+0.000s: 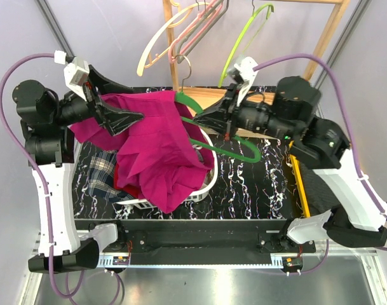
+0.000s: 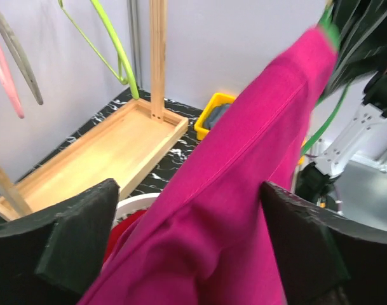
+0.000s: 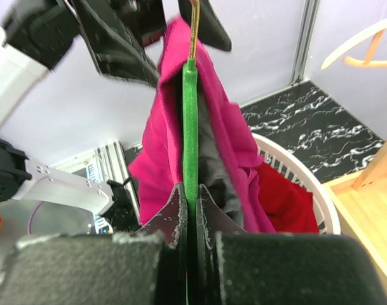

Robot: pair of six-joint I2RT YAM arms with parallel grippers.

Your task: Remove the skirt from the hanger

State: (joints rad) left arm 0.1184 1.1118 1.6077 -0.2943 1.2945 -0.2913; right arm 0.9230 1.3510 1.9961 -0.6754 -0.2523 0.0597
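A magenta skirt hangs on a green hanger above a white basket. My right gripper is shut on the hanger's arm, which shows edge-on in the right wrist view between my closed fingers, gripper. The skirt drapes on both sides of it. My left gripper is at the skirt's upper left. In the left wrist view the skirt passes between my fingers; the gripper stands wide open, and I cannot tell whether the pads touch the cloth.
The basket holds a red cloth and a plaid cloth. A wooden rack with pink, cream and lime hangers stands at the back. A yellow bin sits at the right.
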